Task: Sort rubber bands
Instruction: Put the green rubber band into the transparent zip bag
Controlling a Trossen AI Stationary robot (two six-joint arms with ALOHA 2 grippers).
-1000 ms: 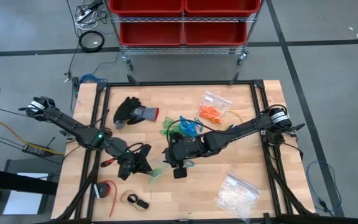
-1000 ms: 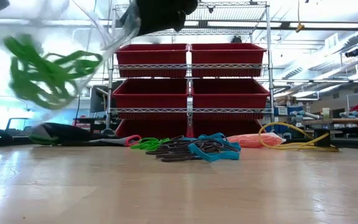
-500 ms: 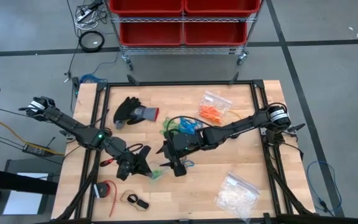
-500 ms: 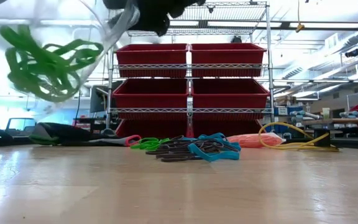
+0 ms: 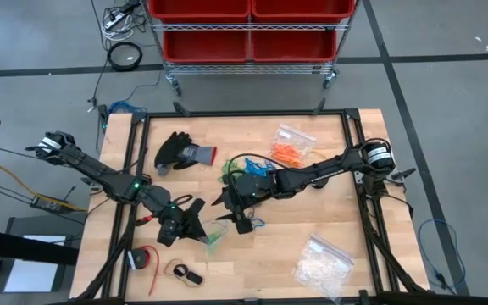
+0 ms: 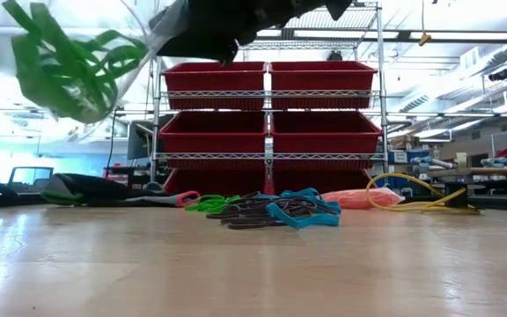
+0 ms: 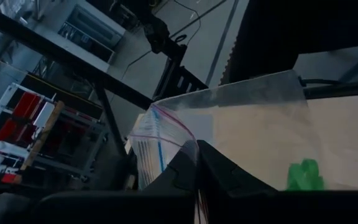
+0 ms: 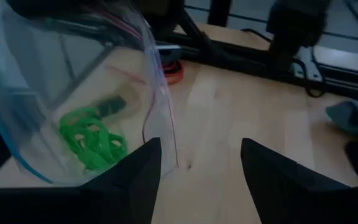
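Right gripper (image 5: pixel 237 222): fingers are spread wide and empty; it is poised just beside the mouth of the clear bag, near the table's middle. In its own wrist view the two dark fingers (image 8: pixel 135 180) are seen well apart, with bare wood between them.
Left gripper (image 5: pixel 179 227): clenched on the clear zip bag (image 5: pixel 213 235), whose sealing edge is pinched between its fingers, as seen in the left wrist view (image 7: pixel 166 143). The bag is held lifted off the table.
Table (image 5: pixel 312 212): a wooden top inside a dark frame; both arms reach over its near-left part.
Loose pile of rubber bands (image 5: pixel 248 174): green, blue and dark loops lie together on the wood, on the far side of the right gripper, near it. In the low view the same heap (image 6: pixel 271 209) rests flat on the table.
Bagged green bands (image 8: pixel 92 140): a bunch of green loops already sits inside the held bag, also visible in the low view (image 6: pixel 69 66).
Deciding relation: the loose pile lies just behind the right gripper, toward the red bins, while the bag's mouth lies on its other side, toward the left gripper. The right arm is judged the nearer one for fetching more green loops.
Pile's long axis: it cannot be told; the heap is tangled.
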